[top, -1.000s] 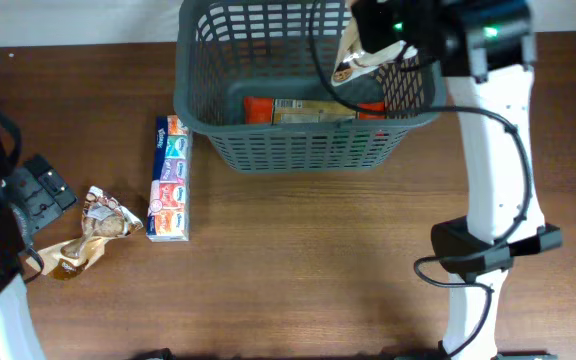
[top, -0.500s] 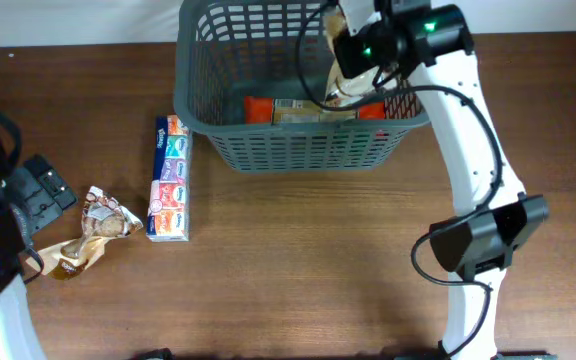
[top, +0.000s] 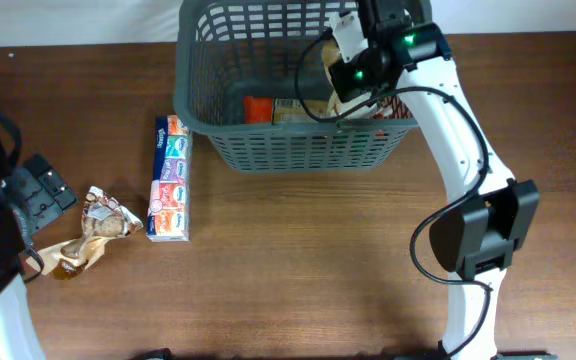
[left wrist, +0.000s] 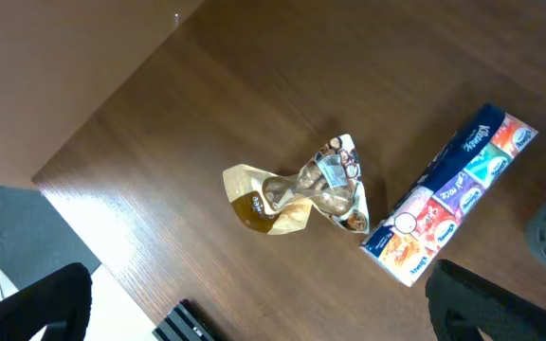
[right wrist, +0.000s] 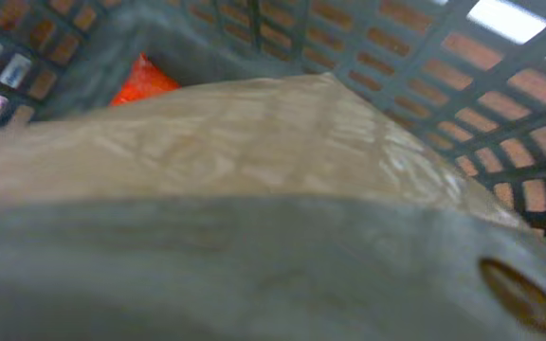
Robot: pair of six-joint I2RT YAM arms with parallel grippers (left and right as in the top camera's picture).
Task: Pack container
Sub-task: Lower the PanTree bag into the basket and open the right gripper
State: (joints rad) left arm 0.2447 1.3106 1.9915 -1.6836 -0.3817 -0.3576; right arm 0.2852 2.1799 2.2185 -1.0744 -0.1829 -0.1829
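Observation:
The container [top: 181, 80], a large dark grey lattice basket, stands at the back centre of the table. My right gripper [top: 343, 72] hangs over its right half, shut on a beige snack bag [top: 328, 82] that dips inside the rim. In the right wrist view this bag [right wrist: 254, 133] fills the frame and hides the fingers, with the basket's lattice wall [right wrist: 415, 85] behind it. An orange package [top: 257, 108] and a tan box [top: 303, 112] lie on the basket floor. My left gripper [top: 46, 188] stands open above the table's left edge, holding nothing.
A colourful tissue pack [top: 170, 180] lies left of the basket, also in the left wrist view as the tissue pack [left wrist: 453, 208]. A crumpled brown-and-white snack bag [top: 93, 235] lies beside it, near the left gripper [left wrist: 263, 327]. The table edge [left wrist: 93, 237] runs close by.
The right arm has lowered, carrying the beige bag from above the basket's right rim to inside the basket. The left arm has not moved.

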